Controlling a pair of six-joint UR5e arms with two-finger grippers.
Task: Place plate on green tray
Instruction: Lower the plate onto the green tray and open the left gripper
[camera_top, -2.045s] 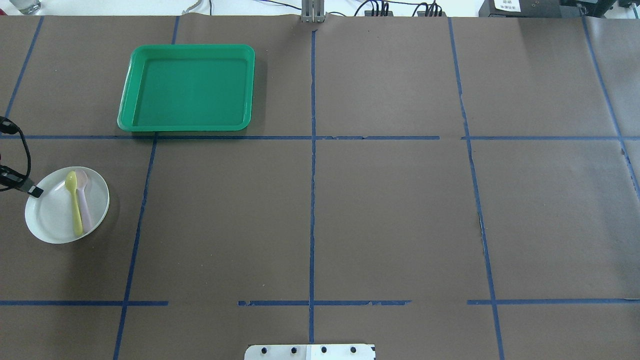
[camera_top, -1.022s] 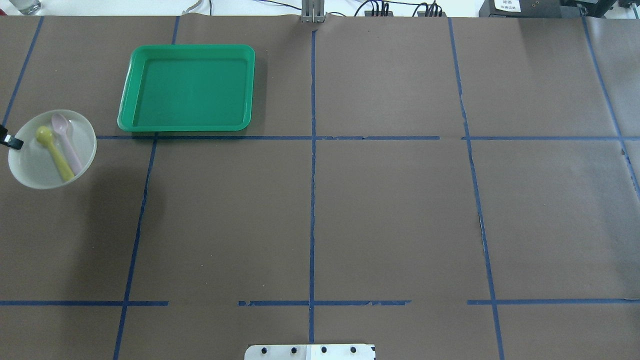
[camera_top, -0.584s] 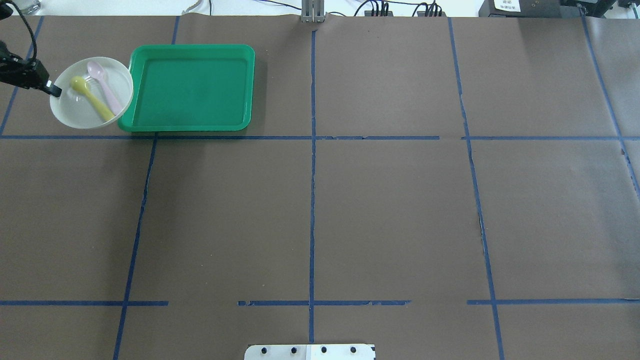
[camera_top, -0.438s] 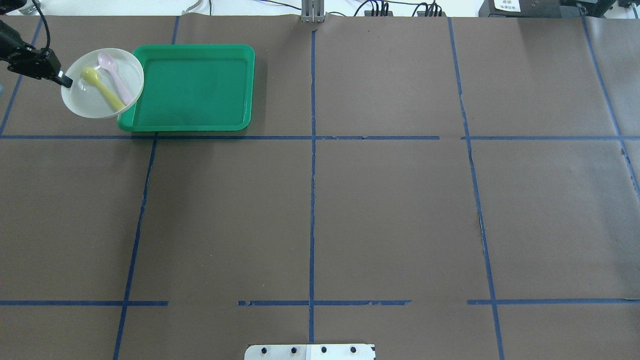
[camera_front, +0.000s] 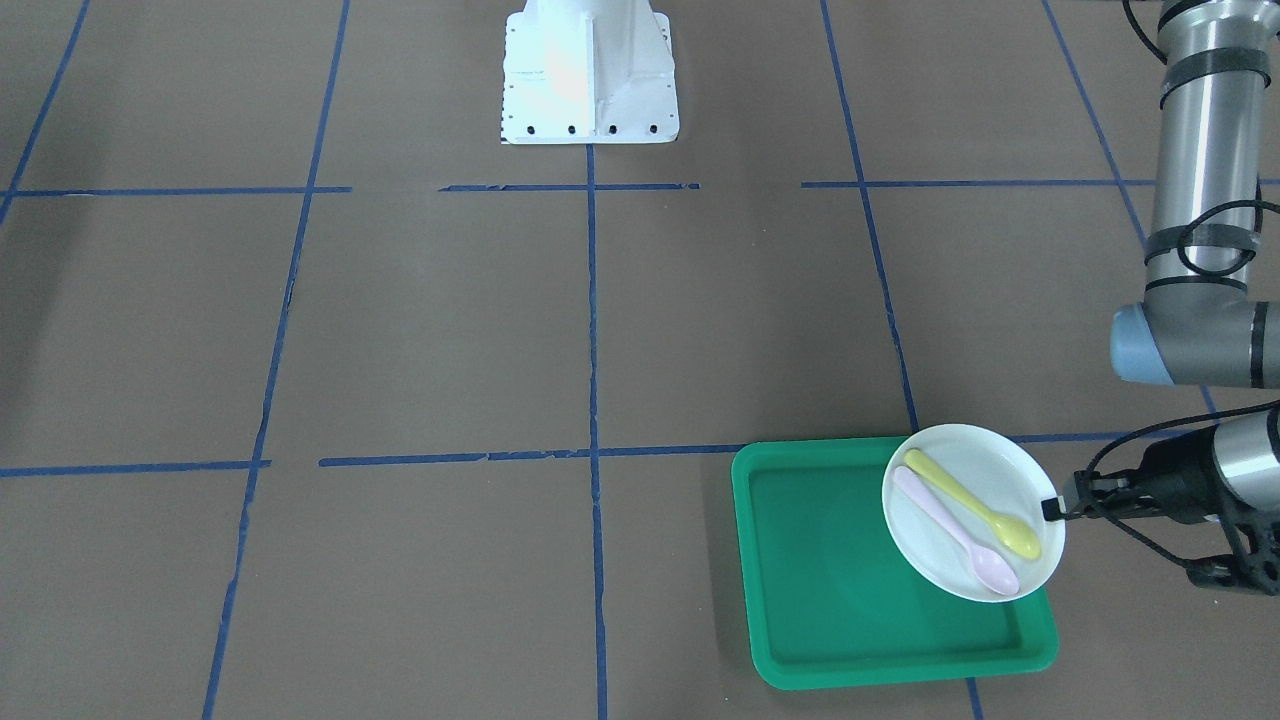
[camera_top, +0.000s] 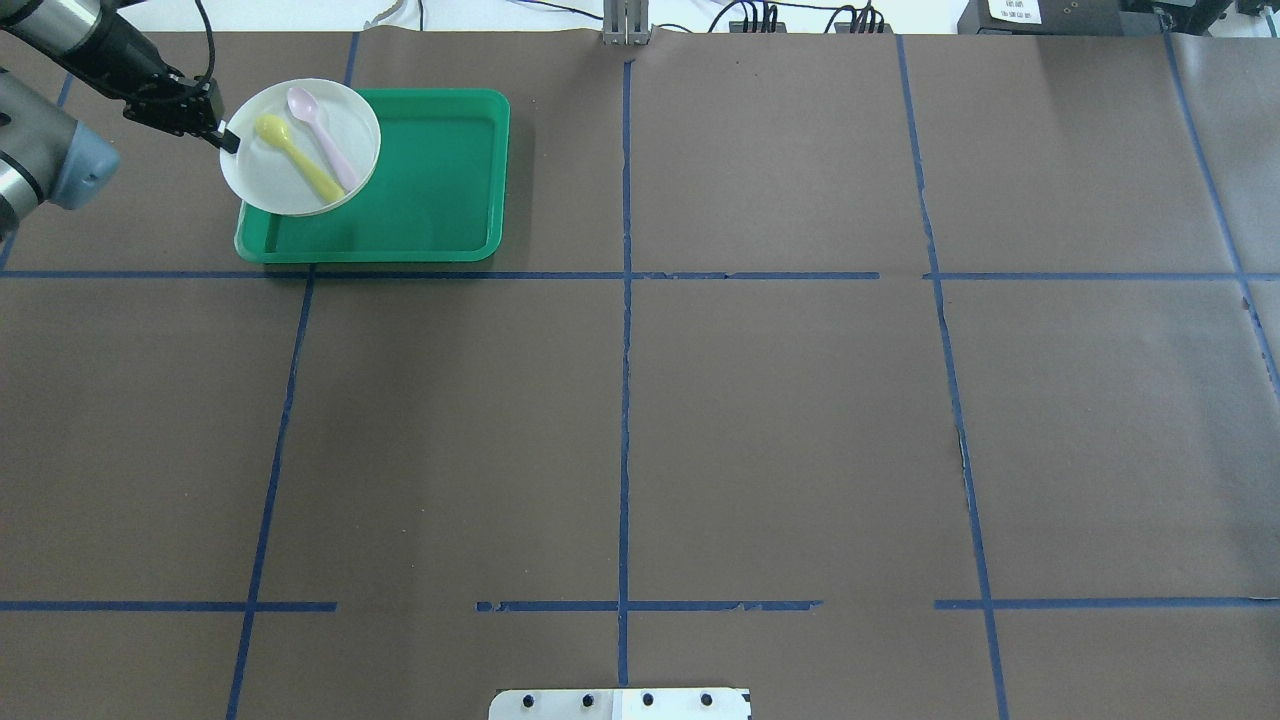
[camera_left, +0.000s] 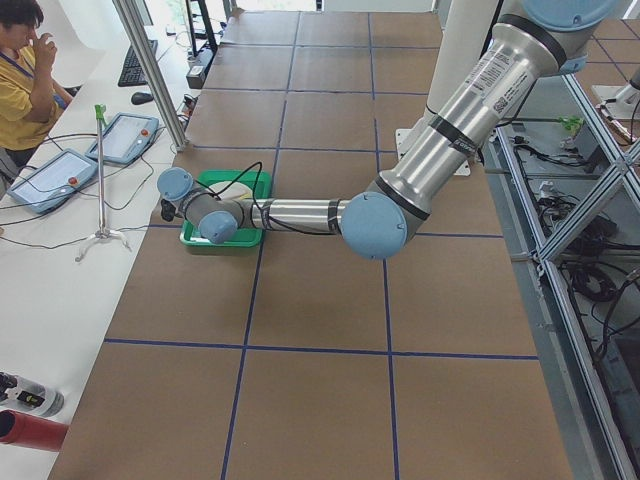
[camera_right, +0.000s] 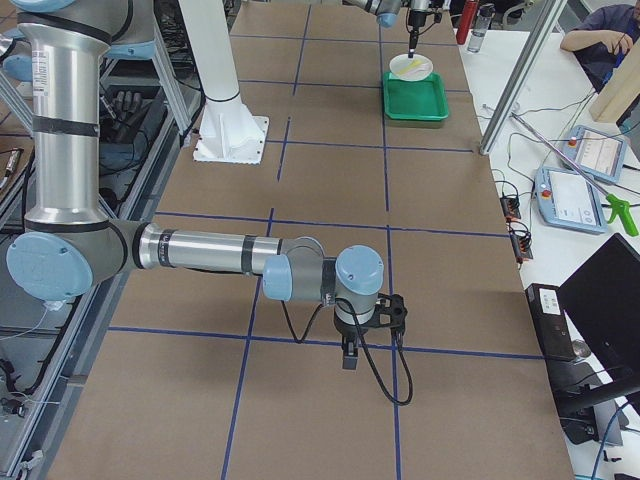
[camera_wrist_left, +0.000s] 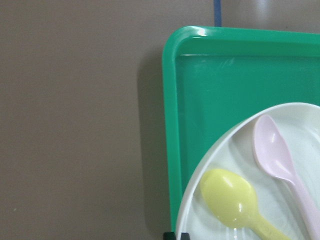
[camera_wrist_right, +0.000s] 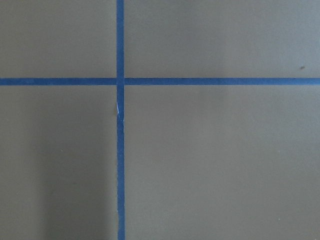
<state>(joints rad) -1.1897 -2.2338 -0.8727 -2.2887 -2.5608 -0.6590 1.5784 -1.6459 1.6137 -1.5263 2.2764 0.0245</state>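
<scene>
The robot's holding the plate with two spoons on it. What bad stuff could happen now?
The left gripper pinches only the edge of the plate, so it might tip or slip. If it tilts, the yellow spoon and pink spoon could slide off. The plate seems to hang above the side rim of the green tray, so released now it might land crooked.

**Work cell surrounds**

Table (camera_top: 780, 420) covered w/ brown paper, marked into rects by blue tape lines (camera_top: 625, 400); tape torn in places. Lighting even, shadows soft. White side bench (camera_left: 50, 290) set alongside, w/ teach pendants (camera_left: 52, 180), keyboard (camera_left: 131, 62), alu post (camera_left: 150, 70). Operator in yellow top (camera_left: 20, 90) seen at bench. Cables (camera_top: 750, 15) bunched at table's far edge.
</scene>
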